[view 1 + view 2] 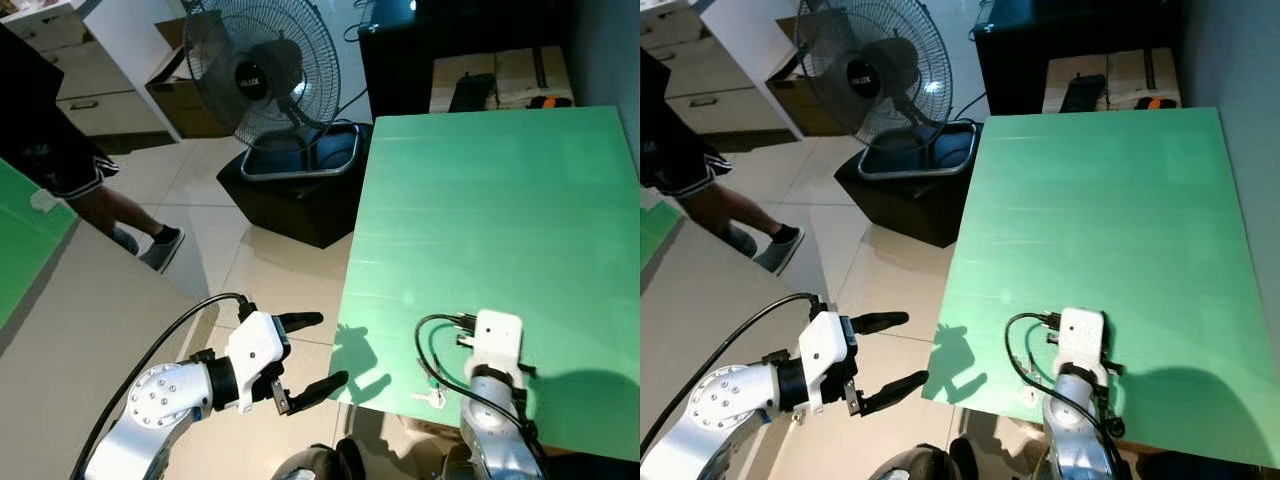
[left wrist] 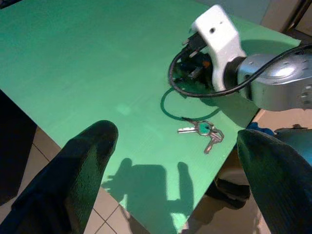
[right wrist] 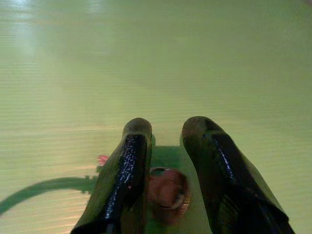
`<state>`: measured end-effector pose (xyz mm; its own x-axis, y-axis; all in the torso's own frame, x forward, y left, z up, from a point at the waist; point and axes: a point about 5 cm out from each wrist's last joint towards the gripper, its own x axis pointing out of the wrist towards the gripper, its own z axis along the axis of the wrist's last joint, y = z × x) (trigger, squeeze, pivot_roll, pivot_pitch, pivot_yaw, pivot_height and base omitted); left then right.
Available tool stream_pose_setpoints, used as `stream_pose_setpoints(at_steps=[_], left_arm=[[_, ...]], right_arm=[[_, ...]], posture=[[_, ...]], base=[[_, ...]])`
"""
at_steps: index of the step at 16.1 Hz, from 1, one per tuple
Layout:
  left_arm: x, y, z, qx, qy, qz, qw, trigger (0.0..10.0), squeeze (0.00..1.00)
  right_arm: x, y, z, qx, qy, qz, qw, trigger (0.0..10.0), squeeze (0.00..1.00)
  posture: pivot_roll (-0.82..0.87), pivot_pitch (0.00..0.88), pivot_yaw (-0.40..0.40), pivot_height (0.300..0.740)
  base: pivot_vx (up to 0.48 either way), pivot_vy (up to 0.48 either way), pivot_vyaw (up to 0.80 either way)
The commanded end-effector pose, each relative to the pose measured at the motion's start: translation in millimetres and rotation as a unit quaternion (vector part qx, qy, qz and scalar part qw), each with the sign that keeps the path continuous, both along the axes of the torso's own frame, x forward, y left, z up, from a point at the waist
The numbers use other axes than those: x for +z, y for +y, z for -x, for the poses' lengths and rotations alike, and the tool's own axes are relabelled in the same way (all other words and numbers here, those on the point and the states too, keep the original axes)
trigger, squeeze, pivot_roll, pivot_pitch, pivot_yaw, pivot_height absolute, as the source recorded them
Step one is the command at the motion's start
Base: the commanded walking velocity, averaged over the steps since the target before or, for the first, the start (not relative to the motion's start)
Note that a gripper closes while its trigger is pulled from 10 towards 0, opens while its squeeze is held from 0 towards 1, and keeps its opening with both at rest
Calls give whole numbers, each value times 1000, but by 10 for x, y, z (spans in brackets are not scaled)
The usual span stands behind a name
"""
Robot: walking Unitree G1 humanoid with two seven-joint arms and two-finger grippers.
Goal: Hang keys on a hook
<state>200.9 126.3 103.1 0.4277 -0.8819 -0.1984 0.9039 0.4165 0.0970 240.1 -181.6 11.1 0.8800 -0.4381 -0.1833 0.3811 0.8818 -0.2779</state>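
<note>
The keys (image 2: 204, 132) are seen lying flat on the green table (image 1: 500, 220), close to its near edge and near its near-left corner, just beside the right gripper (image 3: 166, 146), which is held low over the tabletop and pointed downward, apparently so that the bunch can be picked up from above. Its two black fingers (image 3: 127, 161) are set slightly apart, nothing is pinched between them, and a blurred reddish round object (image 3: 168, 189) is glimpsed under them; what it is cannot be told. The left gripper (image 1: 308, 352) is kept off the table's left edge, over the tiled floor (image 1: 260, 275), with its jaws spread wide and empty, probably held clear so the right arm has room. Little margin is left between the keys and the table edge, so a sideways nudge could be expected to push them off. Ample bare tabletop is left beyond the keys. A standing fan (image 1: 262, 70) on a dark base and a person's legs (image 1: 125, 215) are seen farther off on the left. No hook can be made out.
</note>
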Motion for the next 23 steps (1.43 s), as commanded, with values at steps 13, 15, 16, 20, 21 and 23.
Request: stream_pose_setpoints(at_steps=[13, 15, 16, 20, 21, 23], left_arm=[[82, 181, 40, 14, 2, -18, 1000, 10000, 0], [80, 176, 38, 13, 2, -18, 1000, 10000, 0], [78, 173, 38, 13, 2, -18, 1000, 10000, 0], [62, 148, 29, 11, 8, -13, 1000, 10000, 0], [60, 143, 26, 11, 8, -13, 1000, 10000, 0], [58, 136, 23, 11, 9, -11, 1000, 10000, 0]], right_arm=[[-336, 143, 218, -53, 70, -18, 996, 0, 0], [-294, 142, 194, -63, 54, -23, 996, 0, 0], [-279, 144, 188, -64, 49, -22, 997, 0, 0], [23, 146, 55, -52, -22, 5, 998, 0, 0], [122, 147, 14, -44, -41, 15, 998, 0, 0], [172, 156, -19, -39, -44, 9, 998, 0, 0]], posture=[[-63, 186, 316, 740], [-65, 189, 319, 740], [-67, 188, 319, 740], [-79, 190, 321, 740], [-84, 191, 322, 740], [-91, 197, 321, 740]], base=[[0, 0, 0], [0, 0, 0], [0, 0, 0], [0, 0, 0], [0, 0, 0], [0, 0, 0]])
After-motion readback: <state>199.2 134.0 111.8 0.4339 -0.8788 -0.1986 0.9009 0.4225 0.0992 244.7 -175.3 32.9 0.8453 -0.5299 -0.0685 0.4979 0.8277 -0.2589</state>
